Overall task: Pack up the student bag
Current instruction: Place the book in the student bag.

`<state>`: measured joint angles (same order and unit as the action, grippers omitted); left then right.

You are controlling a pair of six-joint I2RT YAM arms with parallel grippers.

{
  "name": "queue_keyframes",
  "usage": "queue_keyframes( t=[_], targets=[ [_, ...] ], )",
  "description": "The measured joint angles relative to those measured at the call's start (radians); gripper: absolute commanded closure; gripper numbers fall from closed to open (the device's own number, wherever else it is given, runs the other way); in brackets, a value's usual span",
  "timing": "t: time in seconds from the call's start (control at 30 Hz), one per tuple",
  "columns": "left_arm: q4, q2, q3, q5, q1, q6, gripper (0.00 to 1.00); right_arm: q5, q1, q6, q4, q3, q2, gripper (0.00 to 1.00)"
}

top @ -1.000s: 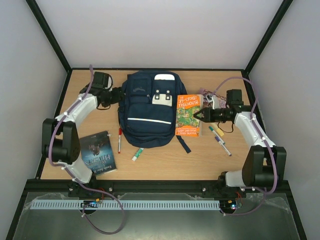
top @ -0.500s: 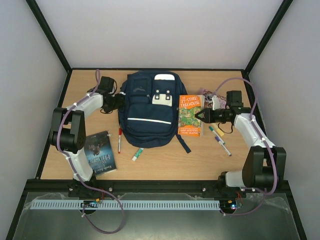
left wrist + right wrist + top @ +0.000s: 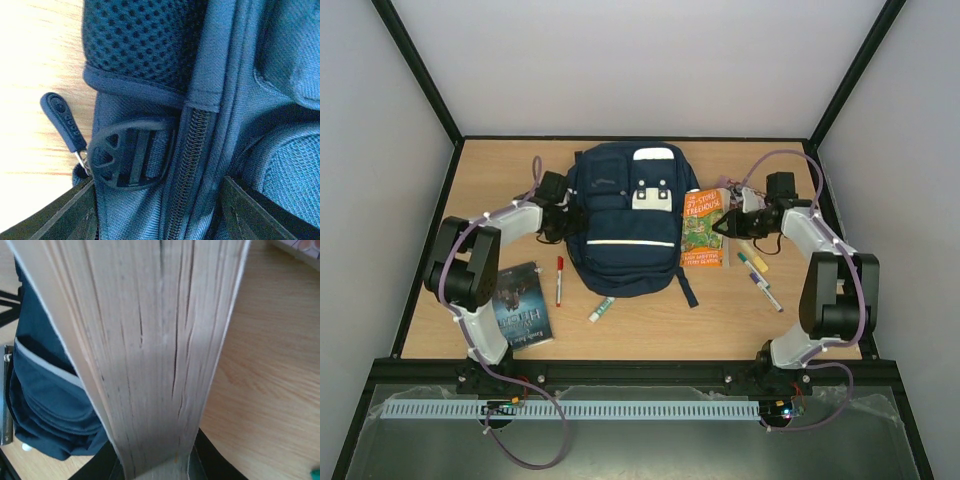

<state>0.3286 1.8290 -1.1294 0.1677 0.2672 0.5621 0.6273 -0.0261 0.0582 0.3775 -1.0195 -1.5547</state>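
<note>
right hand (image 3: 728,224) pinches the orange paperback book (image 3: 704,232), now tipped up; left hand (image 3: 563,208), fingers spread, has reached the navy-blue cloth student bag (image 3: 620,250) to unzip it.

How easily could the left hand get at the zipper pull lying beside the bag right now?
Probably yes. The zipper pull lies bare on the table beside the student bag, just ahead of the open left hand and slightly to one side. Nothing covers it; a small sideways shift should do.

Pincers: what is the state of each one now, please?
Left pincer: open, astride the student bag's side.
Right pincer: closed on the orange book.
</note>
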Motion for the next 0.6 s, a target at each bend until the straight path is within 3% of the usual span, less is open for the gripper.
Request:
queue_keyframes(
  t=[0.27, 0.4, 0.6],
  targets=[
    [-0.003, -0.079, 0.059, -0.062, 0.093, 0.040, 0.32, -0.008, 0.000, -0.052, 0.027, -0.158, -0.119, 0.99],
    [0.062, -0.176, 0.068, -0.130, 0.143, 0.041, 0.32, -0.026, 0.000, -0.069, 0.016, -0.173, -0.119, 0.99],
    [0.059, -0.365, 0.117, -0.114, 0.188, 0.068, 0.32, -0.030, 0.002, -0.074, -0.008, -0.152, -0.104, 0.99]
  ],
)
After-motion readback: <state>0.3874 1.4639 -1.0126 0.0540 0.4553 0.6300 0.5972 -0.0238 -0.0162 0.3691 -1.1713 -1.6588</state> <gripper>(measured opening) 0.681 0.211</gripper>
